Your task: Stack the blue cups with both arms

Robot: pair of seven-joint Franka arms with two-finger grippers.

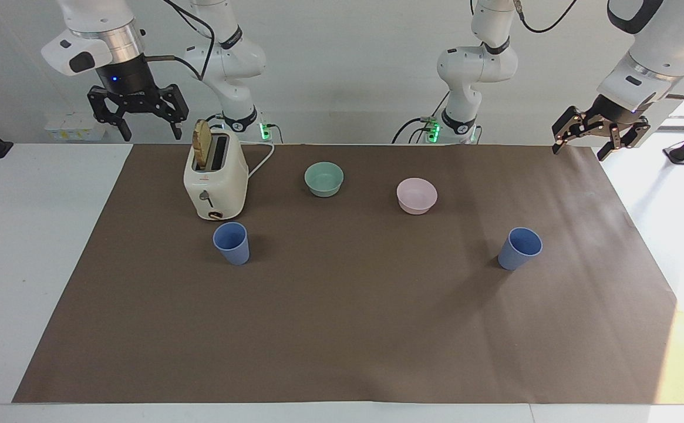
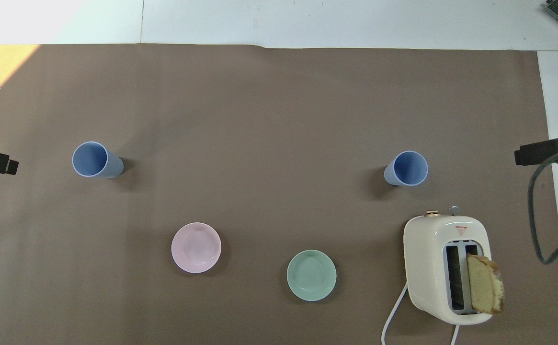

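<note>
Two blue cups stand upright and apart on the brown mat. One cup (image 1: 231,242) (image 2: 405,168) stands just beside the toaster, farther from the robots than it. The other cup (image 1: 519,248) (image 2: 96,160) stands toward the left arm's end of the table. My right gripper (image 1: 150,136) hangs open and empty in the air over the mat's edge next to the toaster. My left gripper (image 1: 579,153) hangs open and empty over the mat's corner at its own end. Both are well away from the cups.
A cream toaster (image 1: 215,179) (image 2: 446,268) with a bread slice (image 1: 201,144) in one slot stands at the right arm's end, its cord trailing toward the robots. A teal bowl (image 1: 324,178) (image 2: 311,275) and a pink bowl (image 1: 416,195) (image 2: 196,247) sit nearer to the robots than the cups.
</note>
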